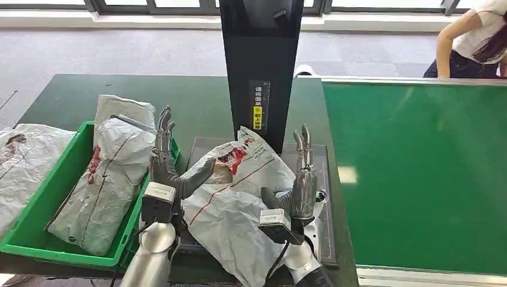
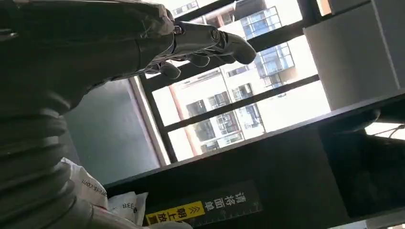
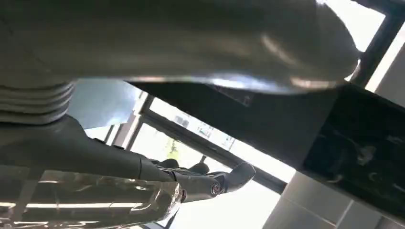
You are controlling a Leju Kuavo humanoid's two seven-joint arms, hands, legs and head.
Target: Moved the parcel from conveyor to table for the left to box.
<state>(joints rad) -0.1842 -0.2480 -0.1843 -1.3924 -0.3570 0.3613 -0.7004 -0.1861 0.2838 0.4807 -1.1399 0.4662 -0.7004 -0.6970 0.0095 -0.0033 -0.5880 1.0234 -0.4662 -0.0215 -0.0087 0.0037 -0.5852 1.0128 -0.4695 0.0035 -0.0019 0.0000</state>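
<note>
A crumpled white parcel with red print lies on the grey pad in front of the black post, between my two hands. My left hand stands at the parcel's left side, fingers pointing up and apart, thumb reaching across to the parcel's upper edge. My right hand stands at the parcel's right side, fingers upright, thumb turned toward the bag. Neither hand grips it. In the left wrist view the fingers are spread in the air, with a corner of the parcel below. In the right wrist view the fingers hold nothing.
A green crate at the left holds another white parcel. A third parcel lies at the far left. The black post with a yellow label rises behind the pad. The green conveyor runs along the right, with a person at its far end.
</note>
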